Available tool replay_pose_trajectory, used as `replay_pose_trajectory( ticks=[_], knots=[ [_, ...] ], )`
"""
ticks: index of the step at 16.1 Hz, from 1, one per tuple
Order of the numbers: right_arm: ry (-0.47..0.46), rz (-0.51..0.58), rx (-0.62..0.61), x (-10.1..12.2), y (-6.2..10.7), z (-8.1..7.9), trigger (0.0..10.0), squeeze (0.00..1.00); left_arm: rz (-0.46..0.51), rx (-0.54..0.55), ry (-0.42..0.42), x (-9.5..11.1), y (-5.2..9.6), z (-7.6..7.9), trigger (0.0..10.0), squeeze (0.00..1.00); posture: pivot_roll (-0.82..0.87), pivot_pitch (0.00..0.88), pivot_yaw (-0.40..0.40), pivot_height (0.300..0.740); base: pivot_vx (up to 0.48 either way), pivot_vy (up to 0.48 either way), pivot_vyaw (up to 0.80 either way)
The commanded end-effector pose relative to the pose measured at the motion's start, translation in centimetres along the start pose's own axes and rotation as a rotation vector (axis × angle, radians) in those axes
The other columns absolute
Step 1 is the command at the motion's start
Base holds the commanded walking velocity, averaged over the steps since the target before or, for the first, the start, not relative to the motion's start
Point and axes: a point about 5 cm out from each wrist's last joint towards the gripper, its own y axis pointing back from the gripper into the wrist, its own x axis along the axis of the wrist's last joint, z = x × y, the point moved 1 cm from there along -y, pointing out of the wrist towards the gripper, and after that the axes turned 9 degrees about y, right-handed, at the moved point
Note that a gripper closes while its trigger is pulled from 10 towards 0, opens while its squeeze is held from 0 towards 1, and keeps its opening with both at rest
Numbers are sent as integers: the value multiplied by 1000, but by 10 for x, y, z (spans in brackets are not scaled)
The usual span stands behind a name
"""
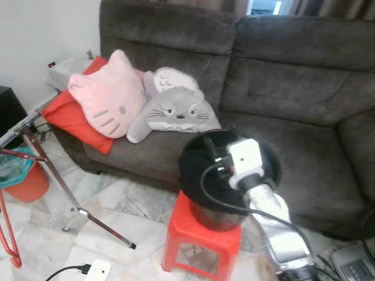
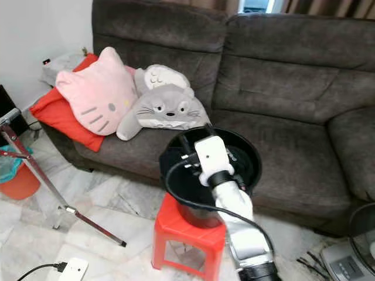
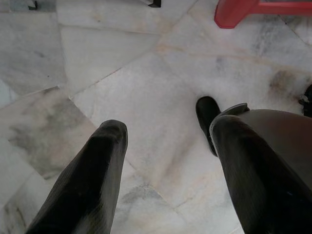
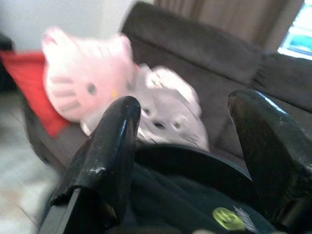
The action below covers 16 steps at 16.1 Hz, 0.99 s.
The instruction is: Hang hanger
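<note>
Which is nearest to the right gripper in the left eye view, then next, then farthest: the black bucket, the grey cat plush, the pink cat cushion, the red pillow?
From the right gripper:
1. Black bucket, directly under it on the red stool.
2. Grey cat plush, on the sofa to its left.
3. Pink cat cushion, further left.
4. Red pillow, at the sofa's left end.

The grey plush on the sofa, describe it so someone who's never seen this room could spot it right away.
Start at the dark brown fabric sofa and look to its left seat. Three soft things are piled there: a flat red cushion, a pink cat-face cushion leaning on it, and beside that the grey plush. It is the only grey one, with a pale belly, whiskers and round eyes.
</note>
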Motion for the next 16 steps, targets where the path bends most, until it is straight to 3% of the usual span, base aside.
replay_pose_trajectory(
  ticks=[1, 3, 5, 10, 13, 16],
  knots=[
    [73, -121, -14, -18, 3, 10, 10000, 0, -4, -6, 3, 0, 0, 1, 10000, 0, -131, 0, -4, 740, 0, 0, 0],
    [151, -196, 11, -31, 6, 16, 10000, 0, -4, -6, 2, 1, 0, 1, 10000, 0, -132, 0, -2, 740, 0, 0, 0],
    [263, -264, 149, -40, 12, 21, 10000, 0, -5, -6, -1, 1, 0, 0, 10000, 0, -138, 0, 3, 740, 0, 0, 0],
    [256, -294, 222, -36, 21, 23, 10000, 0, -6, -7, 1, 1, 0, 0, 10000, 0, -136, 0, 2, 740, 0, 0, 0],
    [255, -366, 340, -44, 30, 17, 10000, 0, -7, -9, -1, 1, 0, 1, 10000, 0, -141, 0, 4, 740, 0, 0, 0],
    [284, -401, 328, -50, 29, 26, 10000, 0, -6, -9, 1, 1, 0, 1, 10000, 0, -137, 0, 3, 740, 0, 0, 0]
  ],
)
